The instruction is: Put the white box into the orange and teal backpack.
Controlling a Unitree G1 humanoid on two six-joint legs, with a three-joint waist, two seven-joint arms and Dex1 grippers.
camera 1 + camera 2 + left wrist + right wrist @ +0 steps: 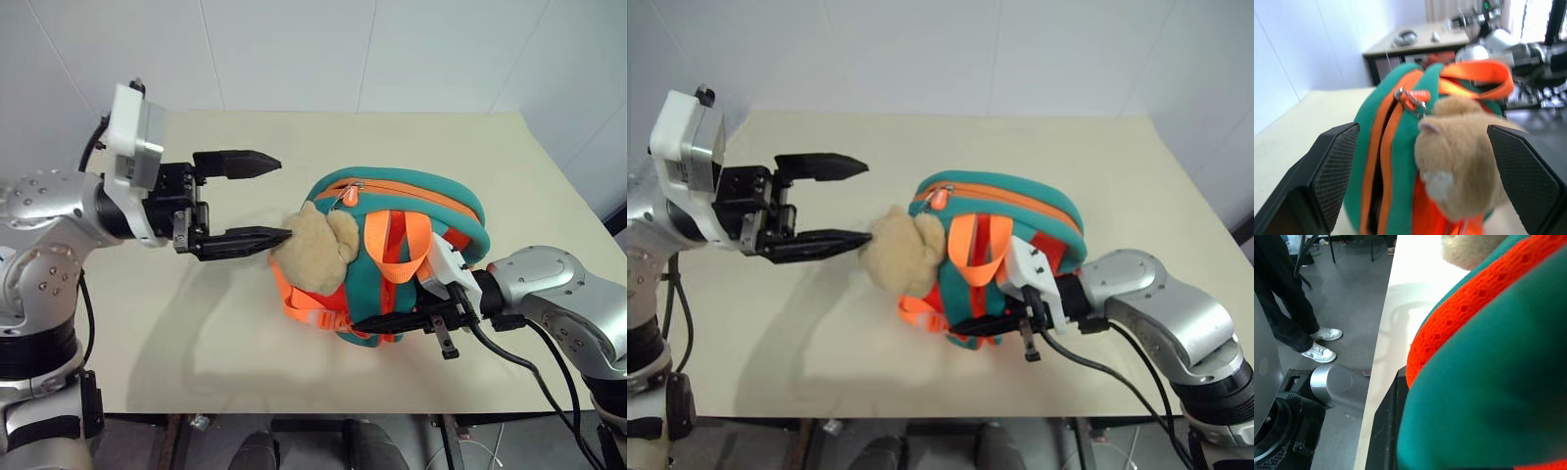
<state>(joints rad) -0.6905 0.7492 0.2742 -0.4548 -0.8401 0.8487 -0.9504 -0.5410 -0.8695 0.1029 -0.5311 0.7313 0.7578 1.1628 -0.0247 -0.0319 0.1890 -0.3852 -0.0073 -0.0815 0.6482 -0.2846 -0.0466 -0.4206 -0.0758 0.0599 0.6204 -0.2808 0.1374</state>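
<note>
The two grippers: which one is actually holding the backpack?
The right gripper, shut on the lower edge of the orange and teal backpack. The left gripper hangs open beside the plush toy, gripping nothing.

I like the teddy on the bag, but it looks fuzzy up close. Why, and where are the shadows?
In the left wrist view the plush toy sits very near the lens, so it and the strap loop blur. In the left eye view soft shadows fall on the table under the left gripper and the backpack.

Backpack [431, 211] cloth, matt; plush toy [315, 250] fuzzy; table [196, 323] smooth, matt.
</note>
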